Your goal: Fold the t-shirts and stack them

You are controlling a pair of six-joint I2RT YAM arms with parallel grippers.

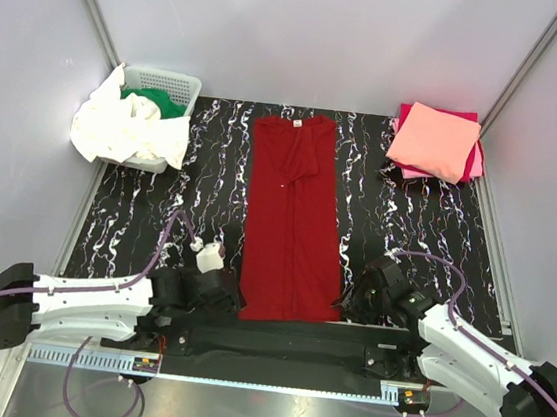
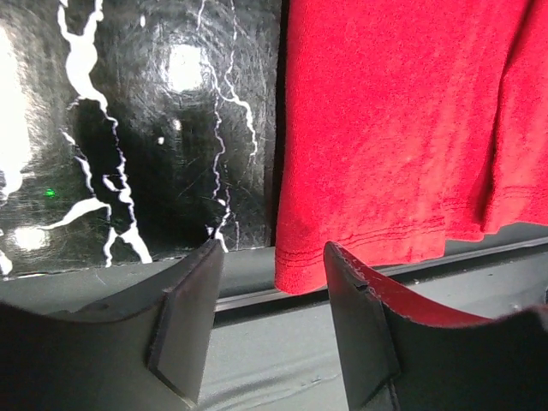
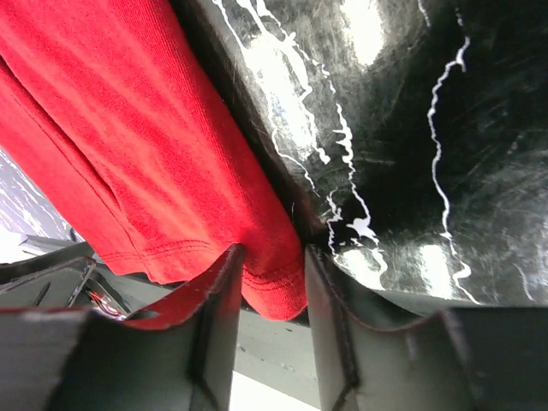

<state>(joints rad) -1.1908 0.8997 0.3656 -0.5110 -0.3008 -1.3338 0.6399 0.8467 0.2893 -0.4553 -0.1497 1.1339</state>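
step in hand: the crosswise fold of the dark red t-shirt (image 1: pixel 292 220) (image 2: pixel 402 128) (image 3: pixel 128 128), taken at the hem. the shirt lies as a long narrow strip down the middle of the table (image 1: pixel 405 243), collar far, hem at the near edge.

left gripper (image 1: pixel 221 293) (image 2: pixel 274 253): jaws released, low at the hem's left corner; no cloth pinched, the corner lies just ahead of the gap.

right gripper (image 1: pixel 354 298) (image 3: pixel 274 257): jaws straddle the hem's right corner, a gap showing, so not clenched on it.

salmon pink t-shirt (image 1: pixel 435 141) sits folded on the magenta t-shirt (image 1: pixel 477 163), far right. white t-shirt (image 1: pixel 117 125) and green t-shirt (image 1: pixel 160 102) are in the basket (image 1: pixel 177 81), unfolded.

judgement: next move calls for both jaws to close on the hem corners together, then lift evenly and carry the hem toward the collar.
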